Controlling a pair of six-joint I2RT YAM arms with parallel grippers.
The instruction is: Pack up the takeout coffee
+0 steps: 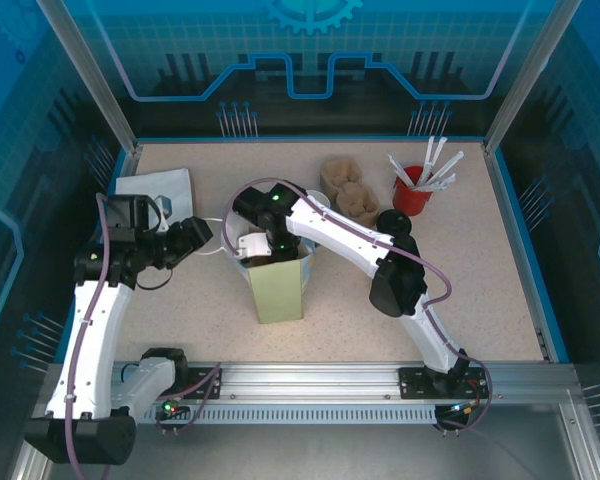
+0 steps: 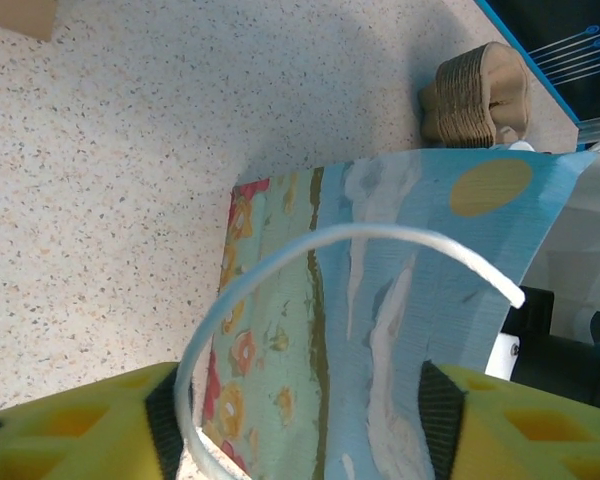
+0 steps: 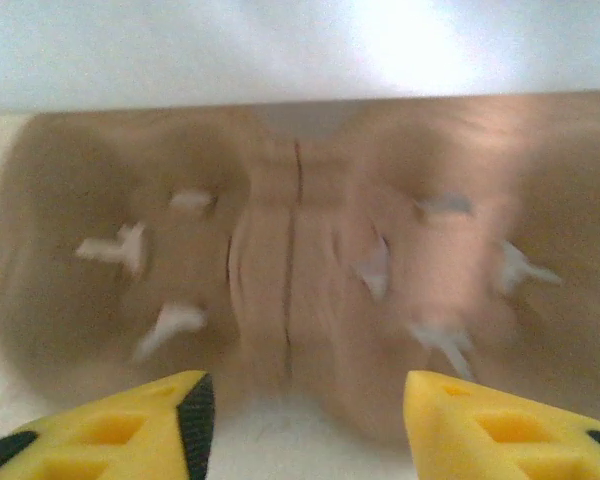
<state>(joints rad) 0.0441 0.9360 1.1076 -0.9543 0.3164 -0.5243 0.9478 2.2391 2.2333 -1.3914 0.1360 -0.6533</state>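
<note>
The left claw (image 2: pixel 300 400) is apart, with one white handle loop (image 2: pixel 380 232) of the single printed paper bag (image 2: pixel 410 300) between its fingers (image 2: pixel 90 430). The right claw (image 3: pixel 305 395) is apart too. Where the dark olive-green paper cup sits, I cannot tell.

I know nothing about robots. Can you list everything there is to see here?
Paper bag: one, olive side, blue patterned face, white handle, upright mid-table.
Cardboard cup trays: one stack, brown, rear centre.
Red cup: one, holding white sticks, rear right.
Black lids: small stack, black, beside the red cup.
Flat packet: one, pale grey, rear left.
Table: one, speckled beige.
Left pincer: one, yellow, open at the bag's handle.
Right pincer: one, yellow, open at the bag's mouth.
</note>
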